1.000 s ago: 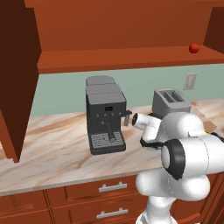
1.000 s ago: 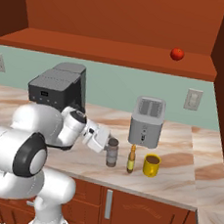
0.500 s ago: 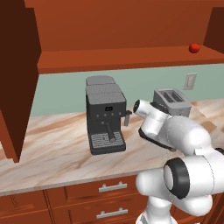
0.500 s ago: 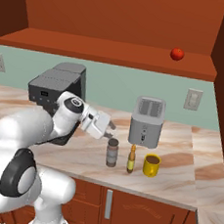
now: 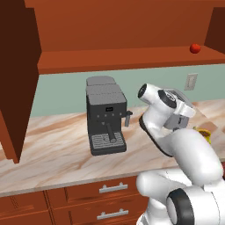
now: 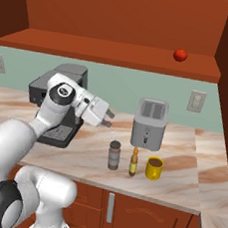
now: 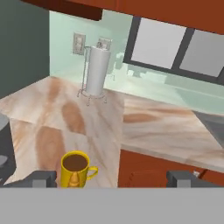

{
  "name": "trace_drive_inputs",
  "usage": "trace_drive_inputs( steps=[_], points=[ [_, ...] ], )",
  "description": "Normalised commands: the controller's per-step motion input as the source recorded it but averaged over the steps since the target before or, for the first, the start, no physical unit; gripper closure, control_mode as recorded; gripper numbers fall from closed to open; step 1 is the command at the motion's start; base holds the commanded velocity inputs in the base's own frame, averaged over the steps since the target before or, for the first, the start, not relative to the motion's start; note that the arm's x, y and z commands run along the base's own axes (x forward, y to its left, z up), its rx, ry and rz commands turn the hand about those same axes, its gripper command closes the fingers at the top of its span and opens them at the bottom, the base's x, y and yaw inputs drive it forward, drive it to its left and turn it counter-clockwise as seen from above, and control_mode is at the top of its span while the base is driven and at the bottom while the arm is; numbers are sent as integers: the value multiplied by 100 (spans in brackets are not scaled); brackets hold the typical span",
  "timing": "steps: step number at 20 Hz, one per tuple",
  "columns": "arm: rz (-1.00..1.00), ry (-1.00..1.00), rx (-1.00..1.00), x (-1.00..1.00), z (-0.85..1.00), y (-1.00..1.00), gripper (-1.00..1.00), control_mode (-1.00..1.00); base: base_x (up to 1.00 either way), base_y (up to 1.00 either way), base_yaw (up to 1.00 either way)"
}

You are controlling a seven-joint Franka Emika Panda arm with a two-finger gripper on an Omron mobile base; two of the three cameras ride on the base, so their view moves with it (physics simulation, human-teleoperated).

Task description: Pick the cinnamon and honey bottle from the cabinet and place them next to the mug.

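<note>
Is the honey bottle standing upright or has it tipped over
Upright. In the right base view the honey bottle stands on the counter with its yellow cap pointing up, between the cinnamon and the mug.

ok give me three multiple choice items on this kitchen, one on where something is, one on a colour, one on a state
1. Where does the honey bottle stand?
A. on the cabinet shelf
B. on the counter between the cinnamon and the mug
C. on top of the toaster

2. What colour is the mug?
A. yellow
B. blue
C. white

3. How is the tool right now?
A. shut on the cinnamon
B. shut on the mug handle
C. open and holding nothing

Answers:
1 B, the right base view shows the three in a row on the counter in front of the toaster.
2 A, it shows bright yellow in the right base view and the hand view.
3 C, its fingertips stand wide apart in the hand view with only the counter and mug beyond them.
</note>
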Motion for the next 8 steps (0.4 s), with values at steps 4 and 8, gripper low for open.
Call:
trace_drive_inputs(
  steps=[4,8],
  points=[
    [33,2,1,-100,54,23,-100,-100,0,0,0],
    [42,0,3,-100,34,30,-100,-100,0,0,0]
  ],
)
